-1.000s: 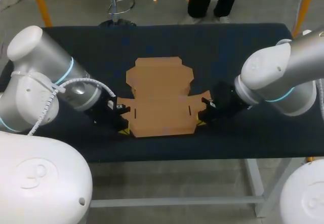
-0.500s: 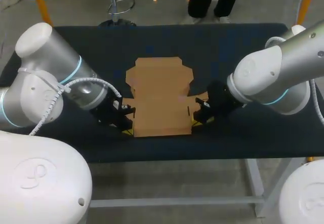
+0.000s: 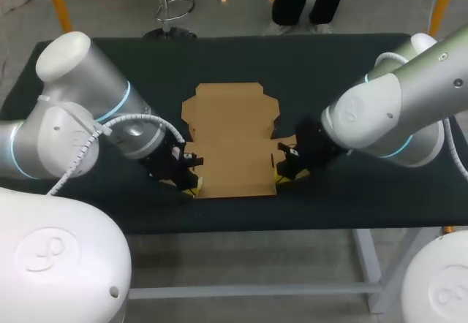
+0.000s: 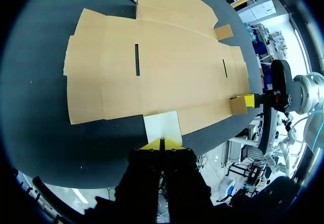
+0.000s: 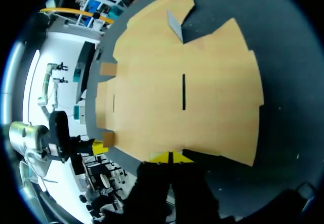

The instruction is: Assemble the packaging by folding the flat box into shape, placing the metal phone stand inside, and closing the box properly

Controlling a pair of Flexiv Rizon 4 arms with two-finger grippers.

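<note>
Both arms have moved in toward the middle, and the near side flaps of the flat box (image 3: 232, 140) are now tipped up. The left hand (image 3: 191, 184) and right hand (image 3: 281, 175) are clenched tight, each against a flap. The box lies mid tabletop (image 3: 344, 67).

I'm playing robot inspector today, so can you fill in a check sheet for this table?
Surface: black table; the box lies near its middle.
Job's things: box brown, lying flat, not folded into shape yet; one small flap tilts up at the left pincer. Phone stand: nothing seen.
Clutter: nothing seen.
Pincers: left pincer shut, tips against that flap; right pincer shut, tips at the box's near right edge.
Cables: white coiled cable runs along the left arm, off the box.
Surroundings: nothing seen reaching over the table.
</note>
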